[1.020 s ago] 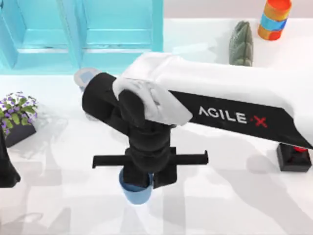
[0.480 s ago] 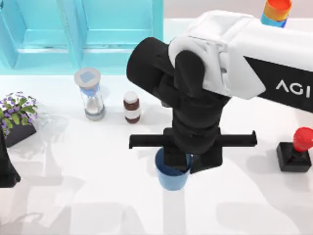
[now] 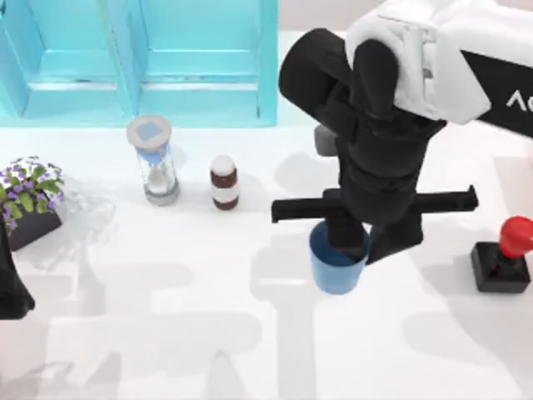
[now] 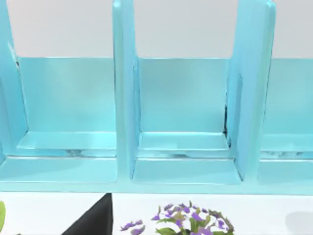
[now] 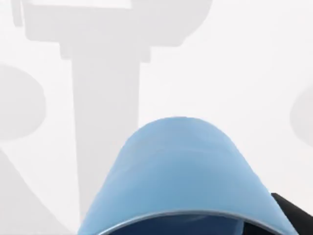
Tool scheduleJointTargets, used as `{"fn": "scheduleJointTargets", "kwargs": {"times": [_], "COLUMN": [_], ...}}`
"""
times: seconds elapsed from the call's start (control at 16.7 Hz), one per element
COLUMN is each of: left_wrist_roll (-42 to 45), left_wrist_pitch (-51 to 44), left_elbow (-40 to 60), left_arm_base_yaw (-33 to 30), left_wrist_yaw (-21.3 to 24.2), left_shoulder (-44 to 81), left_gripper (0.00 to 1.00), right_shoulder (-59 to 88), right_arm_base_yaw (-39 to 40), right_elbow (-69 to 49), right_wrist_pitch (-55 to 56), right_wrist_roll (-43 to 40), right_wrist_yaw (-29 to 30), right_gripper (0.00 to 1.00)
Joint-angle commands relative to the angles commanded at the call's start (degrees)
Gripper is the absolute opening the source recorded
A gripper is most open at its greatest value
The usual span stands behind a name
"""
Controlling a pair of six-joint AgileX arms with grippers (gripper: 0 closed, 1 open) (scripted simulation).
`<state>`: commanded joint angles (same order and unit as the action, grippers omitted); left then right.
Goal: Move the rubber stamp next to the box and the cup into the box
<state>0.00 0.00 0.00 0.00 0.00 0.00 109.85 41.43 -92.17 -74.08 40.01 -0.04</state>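
Note:
The blue cup [image 3: 337,271] hangs under my right gripper [image 3: 358,247], which is shut on its rim, over the table right of centre. From the right wrist camera the cup [image 5: 181,171] sits close below, with a black fingertip [image 5: 292,214] at its edge. The rubber stamp [image 3: 504,257], a black block with a red knob, stands on the table near the right edge, a little right of the cup. The turquoise box [image 3: 268,58] with open compartments stands at the back left; its dividers [image 4: 122,122] face the left wrist camera. My left arm [image 3: 10,287] rests at the left edge.
An hourglass [image 3: 154,158] and a brown bottle [image 3: 224,182] stand in front of the box. A pot of purple flowers [image 3: 29,196] sits at the left, also seen from the left wrist camera [image 4: 188,223]. The right arm's crossbar [image 3: 375,204] spans above the cup.
My right arm has carried the blue cup to the right and slightly toward the back. The stamp, bottle and hourglass, earlier partly covered, have come into view. The left arm has not moved.

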Motion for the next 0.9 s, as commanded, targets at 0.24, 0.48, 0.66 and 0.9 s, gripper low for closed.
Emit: {"fn": "scheduleJointTargets", "kwargs": {"times": [0.24,0.48,0.66,0.9], "left_wrist_roll": [0.0,0.0,0.0,0.0], "left_wrist_pitch": [0.0,0.0,0.0,0.0], "left_elbow": [0.0,0.0,0.0,0.0], "left_arm_base_yaw": [0.0,0.0,0.0,0.0], "left_wrist_yaw": [0.0,0.0,0.0,0.0], "left_shoulder": [0.0,0.0,0.0,0.0], "left_gripper": [1.0,1.0,1.0,1.0], "right_shoulder": [-2.1,-5.2,-7.5,-9.8], "right_arm_base_yaw": [-14.0,-28.9,-38.5,-56.1], "right_elbow": [3.1,6.9,8.7,11.5], "right_wrist_pitch": [0.3,1.3,1.6,1.9], "right_wrist_roll": [-16.4,-28.9,-35.7,-49.8], "right_wrist_yaw": [-0.3,-0.6,-0.9,-1.2], "right_gripper": [0.0,0.0,0.0,0.0]}}
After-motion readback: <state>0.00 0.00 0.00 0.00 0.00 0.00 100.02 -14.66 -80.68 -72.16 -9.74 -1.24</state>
